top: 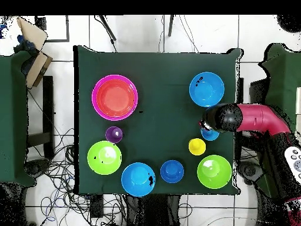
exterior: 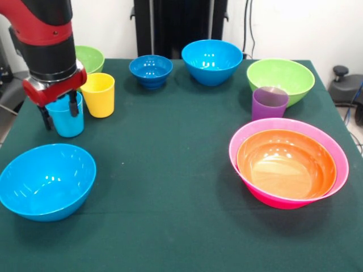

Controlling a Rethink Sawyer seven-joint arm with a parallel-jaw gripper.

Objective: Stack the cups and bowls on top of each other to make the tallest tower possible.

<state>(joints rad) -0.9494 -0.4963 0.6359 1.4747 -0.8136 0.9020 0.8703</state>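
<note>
At the front view's left, the gripper (exterior: 58,113) straddles the light blue cup (exterior: 67,118), fingers either side; firmly clenched or not, I cannot tell. The orange bowl (exterior: 286,164) sits nested in the pink bowl (exterior: 334,148) at lower right. No readable writing.

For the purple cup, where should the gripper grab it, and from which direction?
Take the purple cup by its rim, from straight above. It stands upright and open, with a lime green bowl close behind and the pink bowl just in front, so its sides are crowded.
</note>
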